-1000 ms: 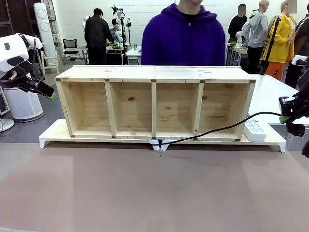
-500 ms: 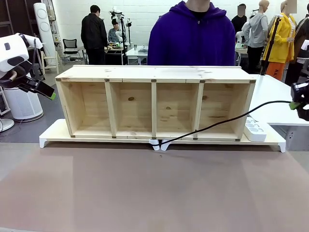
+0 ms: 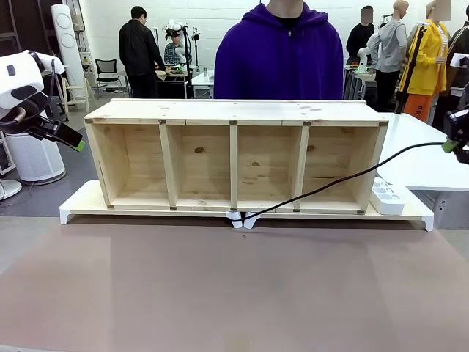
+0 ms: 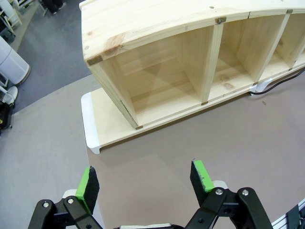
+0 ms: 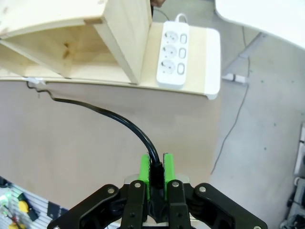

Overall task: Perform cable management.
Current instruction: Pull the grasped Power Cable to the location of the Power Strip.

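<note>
A thin black cable (image 3: 344, 180) rises from white clips (image 3: 243, 218) at the front middle of the shelf base and runs up to the right. At the picture's right edge my right gripper (image 3: 451, 145) is shut on its end. In the right wrist view the cable (image 5: 114, 116) curves down between the green pads (image 5: 144, 172) of my right gripper (image 5: 155, 172), which pinch its plug. My left gripper (image 4: 145, 180) hangs open over the brown table, off the left end of the wooden shelf (image 4: 157, 57). In the front view the left gripper (image 3: 69, 139) sits at the far left.
The wooden shelf (image 3: 234, 154) with several compartments stands on a pale wooden base with white feet (image 3: 80, 202). A white power strip (image 3: 387, 196) lies on the base's right end, also seen as the power strip (image 5: 174, 53) from the right wrist. A person in a purple hoodie (image 3: 282, 59) stands behind the shelf.
My right gripper has lifted the cable's end upward and to the right, drawing the cable tauter. The person has shifted slightly. The left arm has not moved.
</note>
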Available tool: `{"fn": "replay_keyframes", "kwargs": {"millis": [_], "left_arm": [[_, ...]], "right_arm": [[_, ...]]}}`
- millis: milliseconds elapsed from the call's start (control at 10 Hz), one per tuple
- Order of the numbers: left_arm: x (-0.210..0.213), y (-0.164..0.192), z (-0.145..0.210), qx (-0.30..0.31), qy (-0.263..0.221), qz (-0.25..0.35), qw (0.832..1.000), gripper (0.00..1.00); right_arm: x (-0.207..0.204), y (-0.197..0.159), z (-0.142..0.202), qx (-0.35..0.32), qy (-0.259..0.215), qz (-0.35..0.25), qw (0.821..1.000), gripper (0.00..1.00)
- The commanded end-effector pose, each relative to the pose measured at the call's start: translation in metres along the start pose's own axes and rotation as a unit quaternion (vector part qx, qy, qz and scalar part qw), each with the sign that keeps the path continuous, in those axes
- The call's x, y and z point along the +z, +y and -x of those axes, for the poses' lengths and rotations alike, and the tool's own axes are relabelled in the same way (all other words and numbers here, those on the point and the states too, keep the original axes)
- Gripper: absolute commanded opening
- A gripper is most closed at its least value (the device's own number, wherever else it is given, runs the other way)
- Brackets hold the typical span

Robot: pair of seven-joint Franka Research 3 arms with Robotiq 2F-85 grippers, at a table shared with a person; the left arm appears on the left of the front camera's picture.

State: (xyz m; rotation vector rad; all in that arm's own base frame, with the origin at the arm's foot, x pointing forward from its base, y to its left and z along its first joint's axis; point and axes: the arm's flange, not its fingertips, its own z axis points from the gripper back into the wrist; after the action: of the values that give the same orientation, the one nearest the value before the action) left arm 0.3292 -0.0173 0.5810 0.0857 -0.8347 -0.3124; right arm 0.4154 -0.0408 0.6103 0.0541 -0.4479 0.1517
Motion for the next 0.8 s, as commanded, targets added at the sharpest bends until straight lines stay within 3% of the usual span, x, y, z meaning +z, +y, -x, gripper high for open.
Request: {"fn": "replay_keyframes", "kwargs": {"millis": [0, 300, 500, 700], "left_arm": [[0.0, 0.001, 0.001, 0.001, 0.0, -0.001, 1.0, 1.0], [0.0, 0.001, 0.001, 0.001, 0.0, -0.001, 1.0, 1.0], [0.0, 0.001, 0.001, 0.001, 0.0, -0.001, 1.0, 1.0], [0.0, 0.001, 0.001, 0.001, 0.0, -0.001, 1.0, 1.0]], "right_arm": [[0.007, -0.02, -0.03, 0.026, 0.009, 0.013, 1.0, 0.15], [0.004, -0.022, -0.058, 0.047, -0.012, 0.03, 0.998, 0.15], [-0.004, -0.028, -0.073, 0.015, -0.032, 0.048, 0.998, 0.15], [-0.011, -0.025, -0.078, -0.008, -0.003, 0.044, 0.999, 0.15]]}}
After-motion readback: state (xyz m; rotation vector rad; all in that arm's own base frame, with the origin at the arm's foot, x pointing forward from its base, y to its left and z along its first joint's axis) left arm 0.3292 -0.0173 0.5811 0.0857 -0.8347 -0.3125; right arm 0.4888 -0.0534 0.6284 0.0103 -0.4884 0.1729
